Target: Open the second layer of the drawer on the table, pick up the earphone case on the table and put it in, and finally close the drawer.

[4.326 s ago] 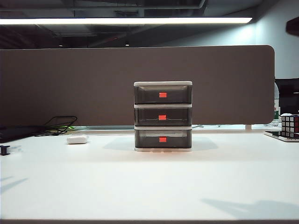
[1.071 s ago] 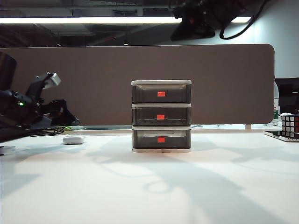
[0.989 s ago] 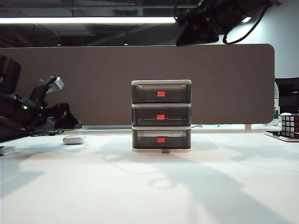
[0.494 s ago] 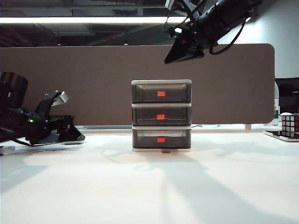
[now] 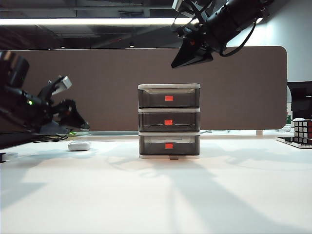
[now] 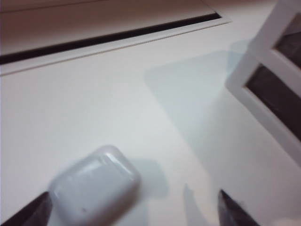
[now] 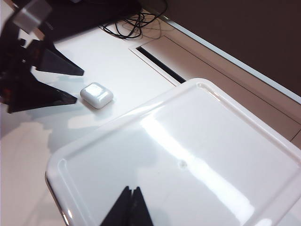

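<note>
A small three-tier drawer unit with a white frame and smoky-grey translucent drawers [image 5: 169,121] stands at the middle of the wide plain white table [image 5: 156,195], in front of a dark brown partition panel [image 5: 97,87]. Its middle drawer, the second layer [image 5: 169,120], sits flush with the other two, its red-orange tab facing the near side. The small glossy white earphone case [image 5: 79,146] lies on the table well to the left of the unit, towards the far edge. The left gripper [image 5: 75,122] slants down from the left on a black arm and hangs just above the case without touching it; in the left wrist view its dark fingertips [image 6: 28,214] stand wide apart on either side of the case [image 6: 94,184]. The right gripper [image 5: 187,57] is held high above the unit's top, angled down and to the left; in the right wrist view its two dark tips [image 7: 128,209] are pressed together over the unit's glossy white top panel [image 7: 188,155].
</note>
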Robot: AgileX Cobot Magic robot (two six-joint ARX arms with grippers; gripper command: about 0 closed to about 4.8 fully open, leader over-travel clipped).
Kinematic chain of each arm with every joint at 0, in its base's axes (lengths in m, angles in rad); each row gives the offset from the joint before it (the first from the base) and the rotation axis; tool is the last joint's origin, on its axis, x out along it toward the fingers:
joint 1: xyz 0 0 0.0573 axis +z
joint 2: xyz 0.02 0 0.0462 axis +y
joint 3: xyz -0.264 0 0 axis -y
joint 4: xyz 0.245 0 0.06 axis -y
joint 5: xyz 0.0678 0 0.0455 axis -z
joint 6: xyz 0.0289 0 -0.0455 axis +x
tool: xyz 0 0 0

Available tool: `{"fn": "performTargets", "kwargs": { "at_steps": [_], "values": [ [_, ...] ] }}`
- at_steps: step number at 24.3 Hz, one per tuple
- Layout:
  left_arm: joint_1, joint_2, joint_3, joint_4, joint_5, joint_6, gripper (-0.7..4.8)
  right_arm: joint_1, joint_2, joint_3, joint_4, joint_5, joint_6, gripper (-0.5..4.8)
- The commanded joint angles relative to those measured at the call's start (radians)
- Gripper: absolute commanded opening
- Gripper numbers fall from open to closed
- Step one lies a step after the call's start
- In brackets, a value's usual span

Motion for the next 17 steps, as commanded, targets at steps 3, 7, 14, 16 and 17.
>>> {"fn": "performTargets", "kwargs": {
  "at_steps": [3, 7, 14, 16, 17],
  "values": [
    [-0.044, -0.058, -0.002, -0.152, 0.164, -0.001, 4.79, 0.002, -0.005, 0.004, -0.015, -0.029, 0.006, -0.02],
    [-0.114, -0.067, -0.002, -0.217, 0.236, -0.006, 4.58, 0.002, -0.005, 0.005, -0.059, -0.032, 0.012, -0.02],
    [-0.159, -0.069, -0.002, -0.301, 0.402, -0.043, 3.89, 0.002, -0.005, 0.005, -0.086, -0.040, 0.012, -0.02],
    [-0.159, -0.070, -0.002, -0.314, 0.512, -0.045, 3.89, 0.002, -0.007, 0.005, -0.092, -0.040, 0.012, -0.02],
    [-0.159, -0.070, -0.002, -0.312, 0.629, -0.048, 3.89, 0.002, -0.010, 0.005, -0.093, -0.040, 0.012, -0.02]
  ]
}}
